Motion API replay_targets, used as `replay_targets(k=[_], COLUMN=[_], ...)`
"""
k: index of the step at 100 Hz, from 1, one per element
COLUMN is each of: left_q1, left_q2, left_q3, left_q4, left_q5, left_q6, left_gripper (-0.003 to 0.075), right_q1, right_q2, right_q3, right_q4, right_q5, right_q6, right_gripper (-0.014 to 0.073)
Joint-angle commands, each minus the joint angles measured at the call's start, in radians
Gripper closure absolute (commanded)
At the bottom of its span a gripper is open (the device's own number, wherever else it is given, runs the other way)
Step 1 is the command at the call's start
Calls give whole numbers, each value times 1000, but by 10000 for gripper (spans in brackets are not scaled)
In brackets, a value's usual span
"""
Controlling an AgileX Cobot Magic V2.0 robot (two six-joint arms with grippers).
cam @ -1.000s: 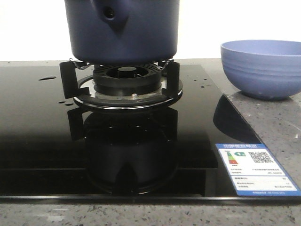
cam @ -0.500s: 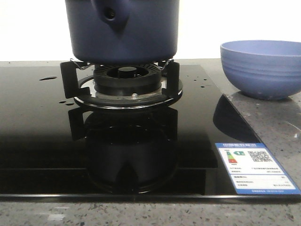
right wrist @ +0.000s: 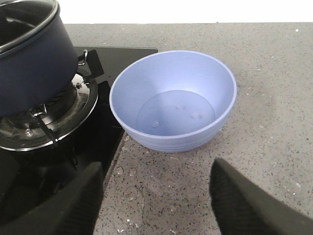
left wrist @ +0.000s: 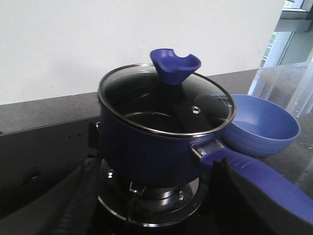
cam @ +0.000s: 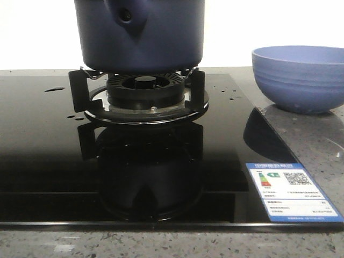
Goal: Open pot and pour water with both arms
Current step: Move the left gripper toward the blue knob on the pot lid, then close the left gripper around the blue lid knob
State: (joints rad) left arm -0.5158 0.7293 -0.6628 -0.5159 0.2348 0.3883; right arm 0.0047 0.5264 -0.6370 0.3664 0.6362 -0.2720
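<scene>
The dark navy pot (cam: 140, 35) stands on the gas burner (cam: 144, 91), its tapered handle stub pointing at the front camera. In the left wrist view the pot (left wrist: 146, 142) carries a glass lid (left wrist: 146, 100) with a blue knob (left wrist: 174, 65), and its blue handle (left wrist: 266, 188) runs out past one finger. My left gripper (left wrist: 149, 169) is open, its dark fingers on either side of the pot's base, touching nothing. My right gripper (right wrist: 157, 165) is open above the stone counter, just short of the light-blue bowl (right wrist: 173, 105). Water shows as drops (cam: 54, 89) on the black glass.
The black glass cooktop (cam: 48, 156) bears an energy label (cam: 293, 192) at its front right corner. The light-blue ribbed bowl (cam: 299, 78) sits on the speckled stone counter (right wrist: 274, 73) to the right of the burner. Neither arm appears in the front view.
</scene>
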Motion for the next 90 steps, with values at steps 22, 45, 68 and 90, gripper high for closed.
replay_targets(k=[22, 45, 68, 90], left_q1=[-183, -183, -179, -150], left_q2=[250, 436, 580, 632], left_q3=[-83, -229, -345, -373], left_q4=[66, 79, 87, 88], left_q5=[-383, -426, -429, -453], left_q6=[2, 2, 2, 2], left_gripper=[280, 278, 278, 278], right_q1=[1, 1, 1, 1], right_q2=[13, 13, 13, 13], right_q3=[-38, -38, -38, -38], right_q4=[20, 20, 20, 20], right_q5=[-75, -75, -75, -75], right_q6=[-12, -18, -18, -18], right_gripper=[159, 159, 159, 159])
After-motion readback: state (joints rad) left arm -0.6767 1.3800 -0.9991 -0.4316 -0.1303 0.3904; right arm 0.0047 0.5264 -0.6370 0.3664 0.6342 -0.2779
